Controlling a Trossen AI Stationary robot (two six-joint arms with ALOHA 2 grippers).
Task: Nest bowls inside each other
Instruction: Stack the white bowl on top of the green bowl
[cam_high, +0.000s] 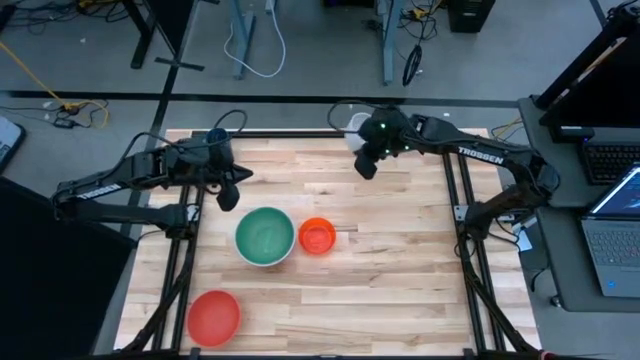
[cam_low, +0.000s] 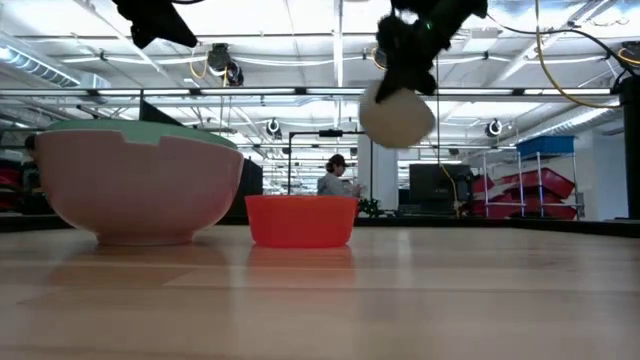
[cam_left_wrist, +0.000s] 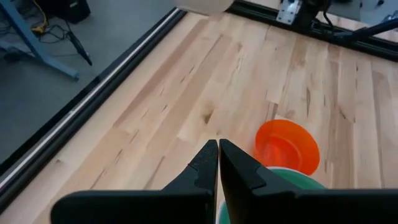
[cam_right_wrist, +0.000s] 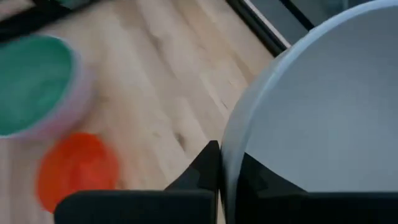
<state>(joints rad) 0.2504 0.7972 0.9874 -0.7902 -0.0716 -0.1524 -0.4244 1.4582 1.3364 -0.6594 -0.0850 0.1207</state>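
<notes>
A green bowl sits nested in a white bowl at the table's middle. A small orange-red bowl stands upright just to its right. A red bowl rests near the table's front left corner. My right gripper, near the far edge, is shut on a smaller white bowl, which hangs in the air. My left gripper is shut with nothing in it, hovering above the table to the far left of the green bowl. My right gripper pinches the white bowl's rim, with one finger inside the bowl and the other outside its wall. The fingers slant downward onto the rim. The bowl hangs tilted below the gripper, lifted clear of the table.
Black frame rails run along the table's left and right sides. A side desk with laptops stands to the right. Bare wood lies at the near right. A person is far off in the room behind.
</notes>
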